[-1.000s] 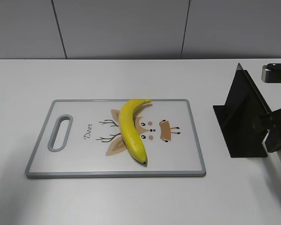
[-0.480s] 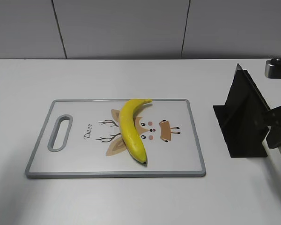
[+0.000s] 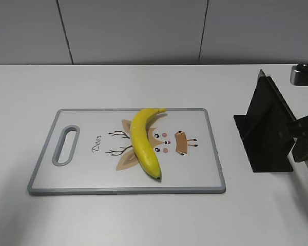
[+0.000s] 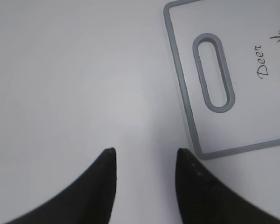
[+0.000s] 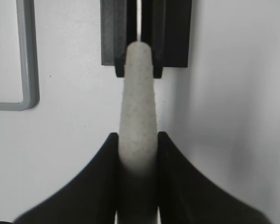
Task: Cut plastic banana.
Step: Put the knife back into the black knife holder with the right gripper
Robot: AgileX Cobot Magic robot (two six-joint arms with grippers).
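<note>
Right tool [image 5: 136, 140] clamps a pale knife handle [image 5: 139, 107] seated in the black holder [image 3: 267, 130]; left tool [image 4: 144, 163] hangs open, empty, above the surface [image 4: 74, 79]. Risk: the blade may snag the slot and drag the holder. Plastic banana [image 3: 145, 142] lies mid cutting board [image 3: 46, 148], long axis running far-to-near, dark tip nearest the camera, stem far-right.
</note>
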